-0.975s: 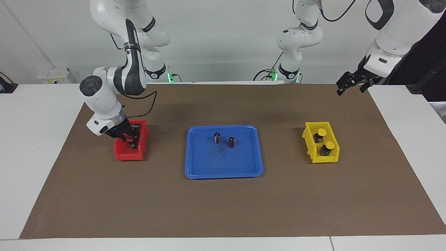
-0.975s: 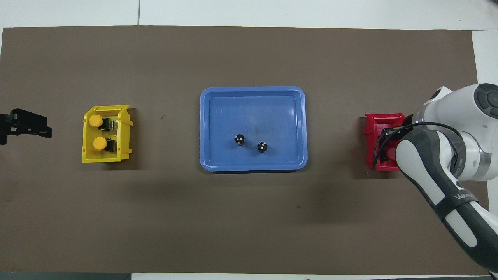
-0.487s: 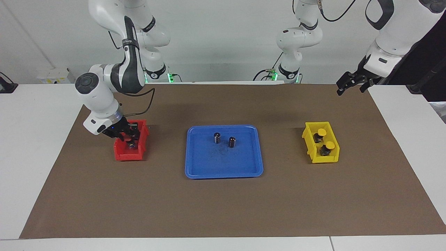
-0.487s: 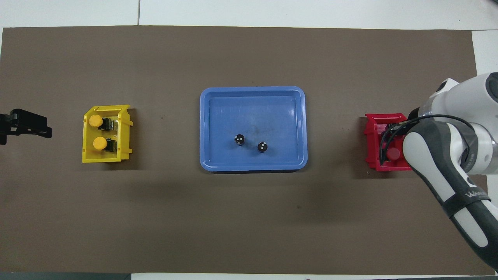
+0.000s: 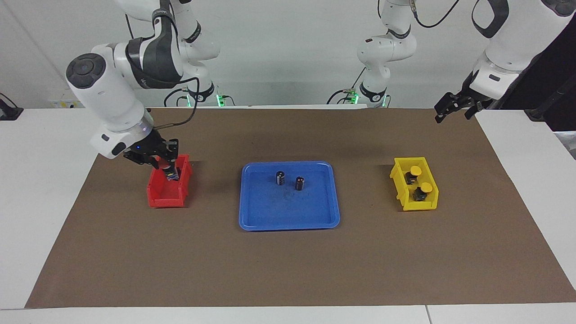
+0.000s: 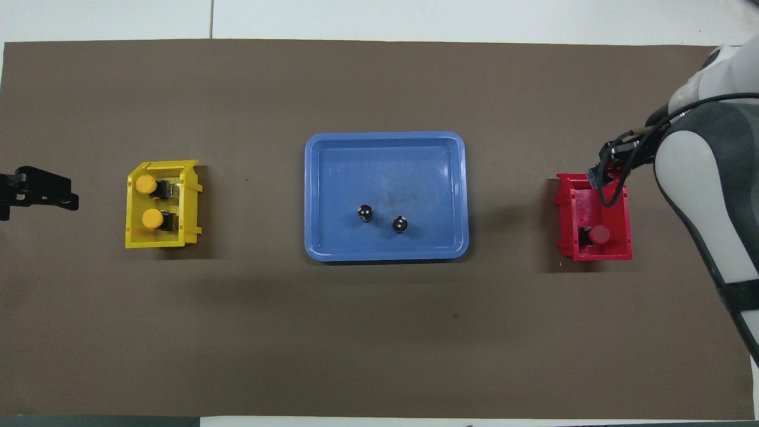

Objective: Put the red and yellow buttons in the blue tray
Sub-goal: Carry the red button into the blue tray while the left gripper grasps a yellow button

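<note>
My right gripper [image 5: 170,173] is raised just over the red bin [image 5: 164,198] and is shut on a red button; its red cap shows between the fingers. It also shows in the overhead view [image 6: 598,173]. A second red button [image 6: 599,235] lies in the red bin [image 6: 593,255]. Two yellow buttons [image 5: 416,170] [image 5: 425,187] lie in the yellow bin [image 5: 407,204]. The blue tray [image 5: 245,198] sits mid-table. My left gripper [image 5: 453,109] waits, open, in the air at the left arm's end.
Two capless dark cylinders [image 5: 280,178] [image 5: 299,183] stand in the blue tray [image 6: 385,137], in the part nearer the robots. A brown mat [image 5: 288,261] covers the table. The yellow bin [image 6: 157,242] is toward the left arm's end.
My right gripper has risen out of the red bin with a button in it, and its arm has swung up. One red button stays in the bin. The left arm has not moved.
</note>
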